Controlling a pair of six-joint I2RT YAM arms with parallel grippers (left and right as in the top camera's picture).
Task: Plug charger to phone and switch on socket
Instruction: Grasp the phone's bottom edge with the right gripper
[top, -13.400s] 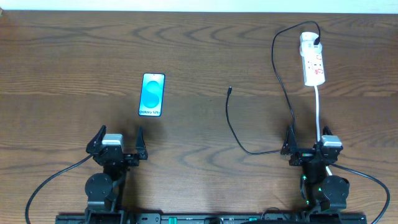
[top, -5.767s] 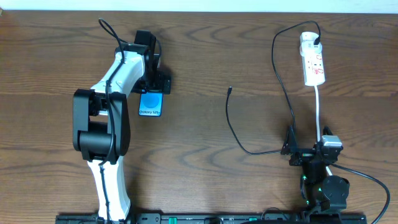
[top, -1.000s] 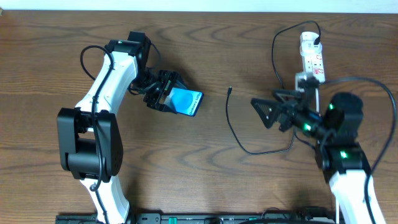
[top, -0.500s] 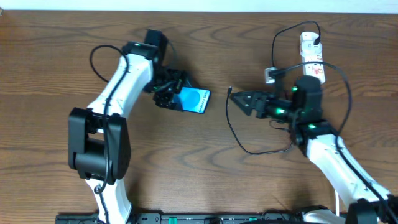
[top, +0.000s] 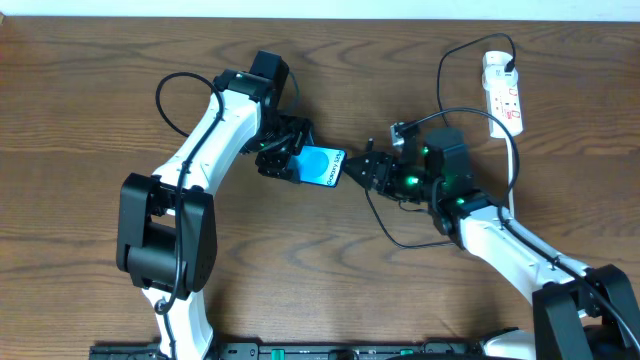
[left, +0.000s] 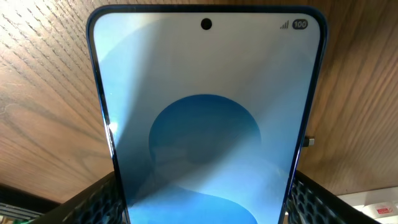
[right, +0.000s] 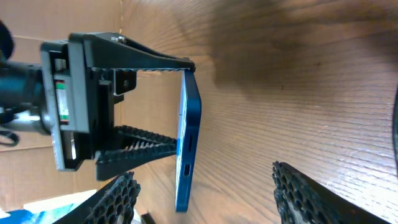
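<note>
hidden, charger cable: partly covered. The charger (top: 380, 218) shows overhead as a black cable above and below the right gripper (top: 362, 170), which covers part of it; the tip shows by the fingers.
hidden, phone near end: cut off at the bottom of the left wrist view. The screen text reads Galaxy S25 overhead.
unclear: a small metallic bit (left: 309, 142) at the phone's right edge in the left wrist view; cannot identify it.
phone (top: 325, 167): mid-table, between the two grippers, held tilted with the screen visible from above. It is not touching the table. The end facing the right gripper shows a small slot (right: 185, 169).
left gripper (top: 295, 158): fingers (left: 93, 199) clamped on the phone's two long edges.
right gripper: fingers (right: 118, 199) partly open with nothing between them, just beside the phone's free end.
socket (top: 503, 95): far right of the table, well apart from the phone, with a black plug (top: 510, 65) at its far end.
in the way: the right arm (top: 500, 235) lies across the charger's run and part of the white cord (top: 509, 148).
counts: 1 phone, 1 charger, 1 socket, 1 white cord, 2 grippers. The red switches (top: 510, 100) are too small to count.
</note>
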